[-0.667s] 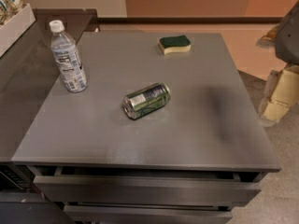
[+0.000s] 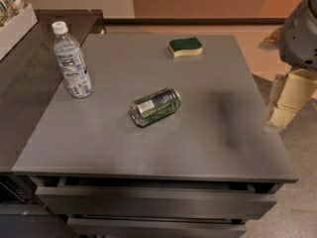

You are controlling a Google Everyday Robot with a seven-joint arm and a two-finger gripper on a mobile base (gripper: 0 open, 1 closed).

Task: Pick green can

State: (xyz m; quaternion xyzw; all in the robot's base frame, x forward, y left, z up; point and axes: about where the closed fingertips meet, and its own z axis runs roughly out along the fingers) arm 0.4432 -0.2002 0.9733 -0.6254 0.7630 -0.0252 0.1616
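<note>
Top: grey cabinet surface, drawers under its front edge, floor beyond.
Counter: darker, adjoins the top at 9 o'clock.
Box: white, on the counter at the far left.
Bottle: upright, white cap, at 10 o'clock on the top.
Can: green, lying on its side near the middle of the top, silver end toward 8 o'clock, well apart from bottle and sponge.
Sponge: flat, green side up, at 12 o'clock.
Gripper: at 3 o'clock, just off the top's right edge, well apart from the can; fingers wide apart.
</note>
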